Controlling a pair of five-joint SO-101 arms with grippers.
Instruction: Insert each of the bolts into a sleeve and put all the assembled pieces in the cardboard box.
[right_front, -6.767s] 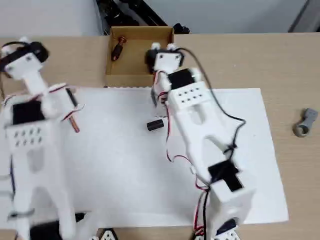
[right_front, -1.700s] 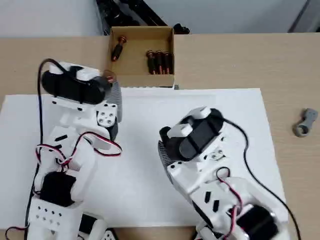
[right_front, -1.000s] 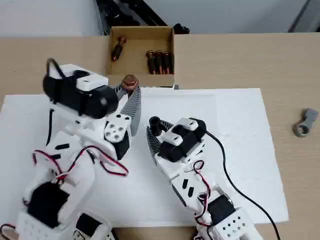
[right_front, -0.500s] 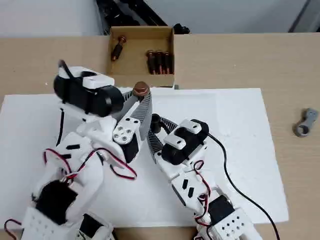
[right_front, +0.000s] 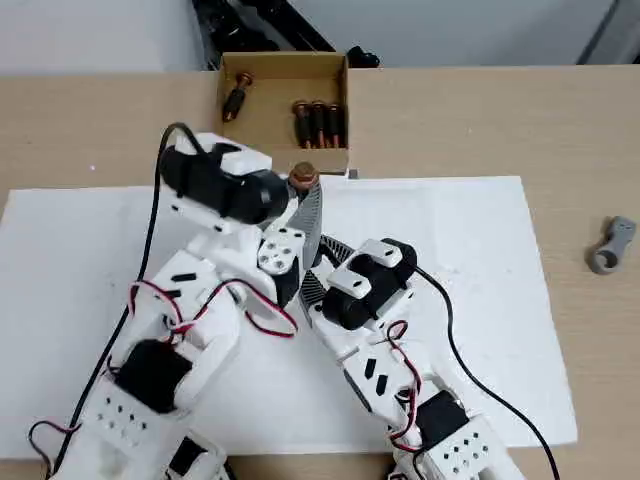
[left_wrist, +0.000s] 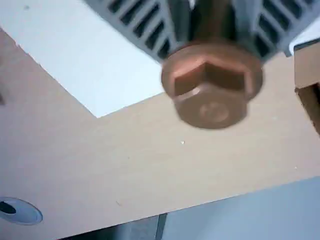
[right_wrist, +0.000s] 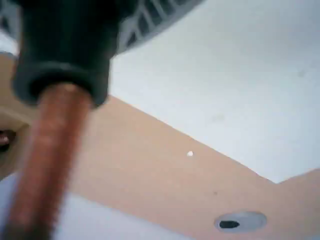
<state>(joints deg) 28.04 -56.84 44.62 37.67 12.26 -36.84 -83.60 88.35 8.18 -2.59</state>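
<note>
insertion step, judging by the wrist views: copper-coloured hex-head bolt (left_wrist: 212, 87) clenched near its head in the left gripper (right_front: 306, 207), shank entering the black cylindrical sleeve (right_wrist: 65, 45) grasped by the right gripper (right_front: 320, 264), the two meeting at centre frame in the high view, near the upper edge of the white sheet (right_front: 470, 300).

to do it well: hold the sleeve steady, line the shank up with the bore, push straight along the axis, allow no sideways tilt for fear of jamming, loosen the bolt-side grip only once seated up to the head.

beyond, at upper centre: open cardboard box (right_front: 283, 158) with three assembled pieces (right_front: 318, 122) side by side and a fourth assembled piece (right_front: 237, 95) apart at its left. at far right on the wooden table (right_front: 500, 120): small grey plastic part (right_front: 610, 245), well apart from the work. likely obstacle for the drop-off: the near box wall, just beside the bolt head.
</note>
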